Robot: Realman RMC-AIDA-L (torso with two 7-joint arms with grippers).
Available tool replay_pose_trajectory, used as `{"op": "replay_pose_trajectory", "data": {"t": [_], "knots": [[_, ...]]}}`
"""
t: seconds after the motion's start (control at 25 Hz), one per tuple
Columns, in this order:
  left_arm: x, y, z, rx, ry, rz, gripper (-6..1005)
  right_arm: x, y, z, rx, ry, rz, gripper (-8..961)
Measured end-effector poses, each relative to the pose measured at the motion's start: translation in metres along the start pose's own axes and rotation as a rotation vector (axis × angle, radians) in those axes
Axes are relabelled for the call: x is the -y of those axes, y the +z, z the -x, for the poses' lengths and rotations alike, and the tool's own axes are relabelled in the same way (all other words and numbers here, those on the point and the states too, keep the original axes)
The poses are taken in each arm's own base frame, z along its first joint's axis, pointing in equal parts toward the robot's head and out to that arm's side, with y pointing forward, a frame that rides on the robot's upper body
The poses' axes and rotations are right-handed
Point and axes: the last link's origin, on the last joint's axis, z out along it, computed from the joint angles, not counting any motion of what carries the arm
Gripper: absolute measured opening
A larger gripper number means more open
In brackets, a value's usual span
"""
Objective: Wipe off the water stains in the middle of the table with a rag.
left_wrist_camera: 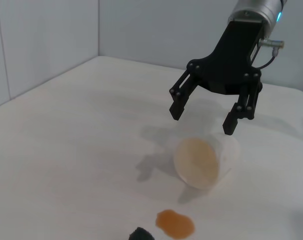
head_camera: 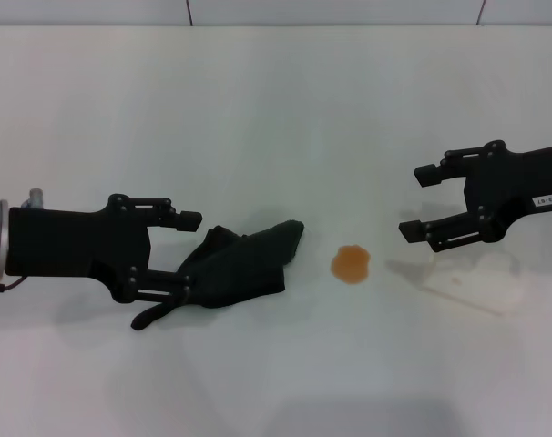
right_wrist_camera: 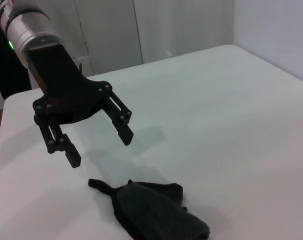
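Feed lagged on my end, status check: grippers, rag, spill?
Left gripper open, above the rag, no grip. Right gripper open, over the tipped cup. Orange-brown stain unwiped, just beside rag. Nothing between them.

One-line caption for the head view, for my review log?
Open left gripper hovers at the black rag beside the orange-brown water stain; open right gripper hangs above a tipped cup.

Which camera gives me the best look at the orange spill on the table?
The head view: the whole water stains blot lies unobstructed between the rag and the tipped cup. The left wrist view shows it near the edge; the right wrist view misses it.
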Motion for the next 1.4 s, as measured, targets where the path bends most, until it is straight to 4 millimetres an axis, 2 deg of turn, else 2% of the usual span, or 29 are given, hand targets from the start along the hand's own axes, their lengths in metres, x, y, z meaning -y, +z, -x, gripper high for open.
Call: {"op": "replay_pose_trajectory", "data": {"t": [0.84, 1.4], "knots": [[0.002, 0.000, -0.003, -0.004, 0.017, -0.001, 773, 0.001, -0.004, -0.001, 0.003, 0.013, -0.014, 811], [0.003, 0.003, -0.002, 0.001, 0.030, -0.008, 772, 0.009, -0.033, -0.011, -0.188, 0.148, -0.100, 800]]}}
